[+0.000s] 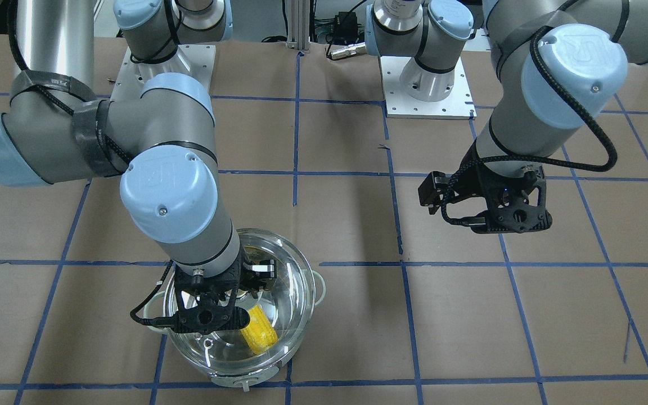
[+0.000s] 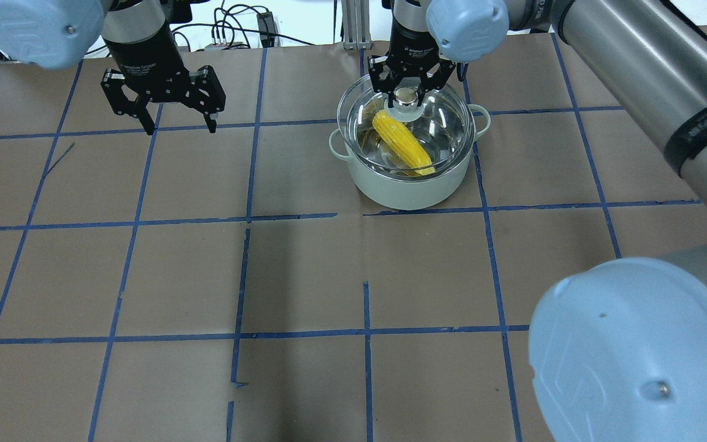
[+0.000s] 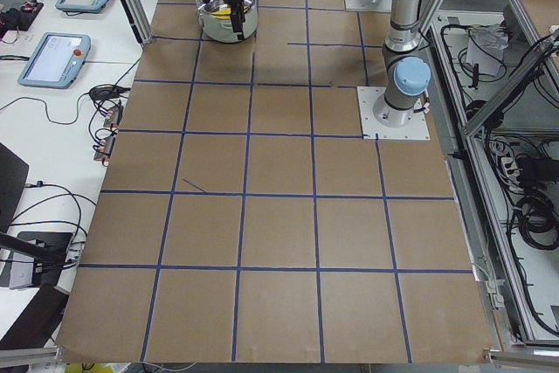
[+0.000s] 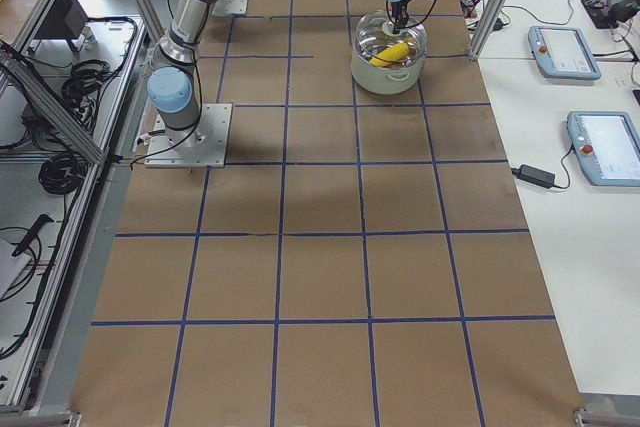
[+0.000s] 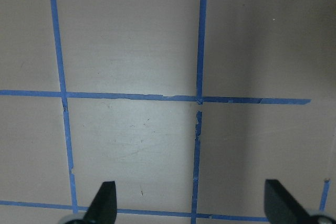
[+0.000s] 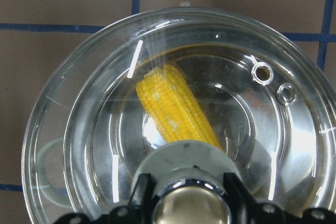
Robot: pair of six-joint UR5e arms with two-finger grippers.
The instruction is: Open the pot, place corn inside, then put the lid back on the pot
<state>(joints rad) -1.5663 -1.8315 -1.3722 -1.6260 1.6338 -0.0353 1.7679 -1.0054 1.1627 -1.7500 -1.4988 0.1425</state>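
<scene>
The mint-white pot (image 2: 402,193) stands at the far side of the table, right of centre in the overhead view. The yellow corn (image 2: 404,144) lies slantwise inside it and shows through the clear glass lid (image 2: 445,123) that covers the pot's mouth. My right gripper (image 2: 407,95) is shut on the lid's knob (image 6: 189,208); I cannot tell whether the lid rests on the rim or hovers just above it. The right wrist view shows the corn (image 6: 173,108) under the lid (image 6: 79,114). My left gripper (image 2: 180,127) is open and empty, above bare table far left of the pot.
Brown paper with a blue tape grid (image 2: 249,215) covers the table. The arms' base plates (image 1: 428,84) sit at the robot's side. My right arm's elbow (image 2: 629,350) fills the overhead view's lower right. Tablets (image 4: 600,147) lie on a side bench beyond the table edge.
</scene>
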